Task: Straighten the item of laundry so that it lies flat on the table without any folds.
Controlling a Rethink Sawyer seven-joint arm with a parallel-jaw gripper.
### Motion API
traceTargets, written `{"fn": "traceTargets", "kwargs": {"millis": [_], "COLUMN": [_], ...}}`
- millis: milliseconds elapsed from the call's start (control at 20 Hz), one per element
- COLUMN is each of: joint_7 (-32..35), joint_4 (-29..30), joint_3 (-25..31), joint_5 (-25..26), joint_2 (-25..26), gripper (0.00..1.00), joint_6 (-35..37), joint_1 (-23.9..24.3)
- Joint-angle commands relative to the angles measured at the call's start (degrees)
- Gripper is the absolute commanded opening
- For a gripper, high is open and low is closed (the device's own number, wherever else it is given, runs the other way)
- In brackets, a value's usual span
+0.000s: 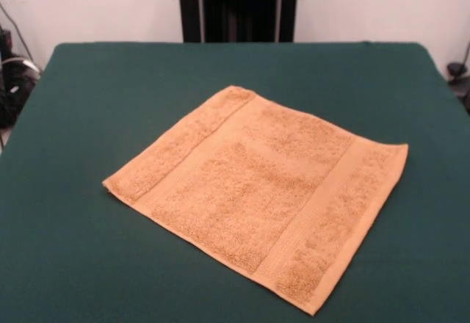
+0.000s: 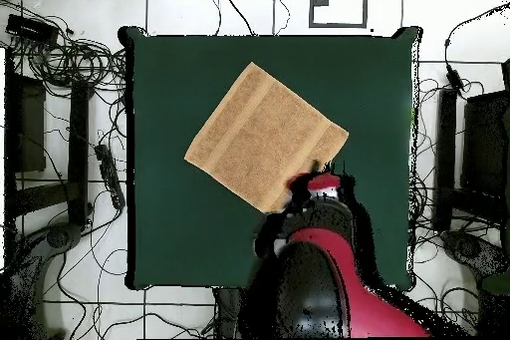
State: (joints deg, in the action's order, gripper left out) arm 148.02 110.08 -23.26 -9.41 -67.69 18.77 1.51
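The green table (image 1: 81, 264) filled most of the front view, with the towel (image 1: 257, 191) spread near its middle, corners at about twelve, three, five and nine o'clock. It lay open, with no folds showing, so the job looked essentially done. Overhead, the gripper was in sight at the end of the arm; whether its claw was apart or together I cannot tell.

The green table (image 1: 88, 249) lies bare all round the flat towel (image 1: 257, 191); only the red arm (image 2: 324, 246) (overhead view) overhangs one towel corner.
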Motion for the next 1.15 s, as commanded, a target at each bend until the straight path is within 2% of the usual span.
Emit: {"fn": "traceTargets", "kwargs": {"millis": [50, 250, 350, 600, 750, 1000, 1100, 1150], "joint_7": [-41.0, -49.0, -55.6, -63.1, -68.0, -68.3, -68.4, -67.4], "joint_4": [10.8, 13.6, 14.9, 18.3, 20.7, 22.2, 22.4, 21.9], "joint_3": [19.1, 26.1, 29.7, 36.6, 41.3, 45.1, 45.9, 44.5], "joint_5": [4.6, 4.7, 3.5, 3.1, 0.6, 0.5, 0.5, 1.5], "joint_2": [-9.1, -11.5, -12.7, -15.2, -16.7, -17.7, -17.9, -17.6], "gripper": [1.00, 1.00, 1.00, 1.00, 1.00, 1.00, 1.00, 1.00], "joint_6": [4.6, 4.4, 3.7, 0.0, -1.9, -3.1, -2.9, -1.4], "joint_1": [16.6, 23.0, 27.2, 33.0, 37.0, 40.1, 40.8, 40.0]}}
